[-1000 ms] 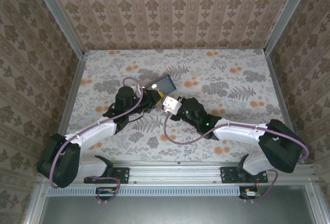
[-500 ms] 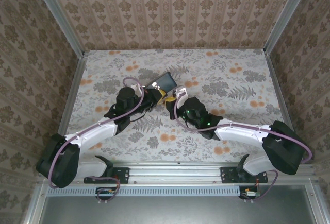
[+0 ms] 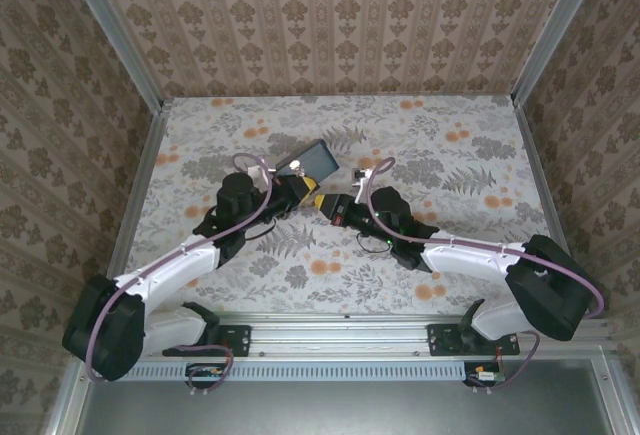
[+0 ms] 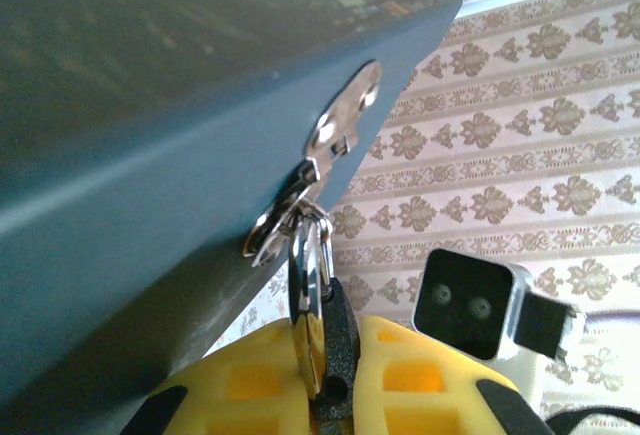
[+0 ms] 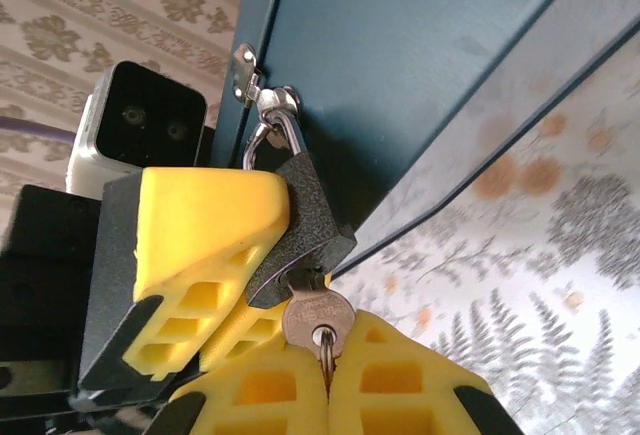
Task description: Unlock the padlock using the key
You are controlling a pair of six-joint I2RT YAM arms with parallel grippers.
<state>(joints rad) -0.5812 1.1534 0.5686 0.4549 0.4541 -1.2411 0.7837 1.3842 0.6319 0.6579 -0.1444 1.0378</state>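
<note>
**Fig.** The two arms meet near the middle of the flower-patterned table [image 3: 450,125], slightly toward its far edge. They meet at the near corner of the dark blue box [image 3: 315,160].

**Left wrist view.** I see the left gripper [image 4: 325,365] closed, with its yellow fingers [image 4: 455,380] clamped on either side of the dark textured metal padlock [image 4: 338,340]. The bright steel shackle [image 4: 308,255] passes through the silver hasp [image 4: 345,120] fixed to the side of the box, so the padlock hangs at the box wall, off the table.

**Right wrist view.** I see the right gripper [image 5: 322,380] also closed. Its yellow fingers [image 5: 405,355] pinch the ring through the head of the small silver key [image 5: 318,317], and the key's blade sits in the keyway at the padlock's lower end. I cannot tell whether the lock has released.
</note>
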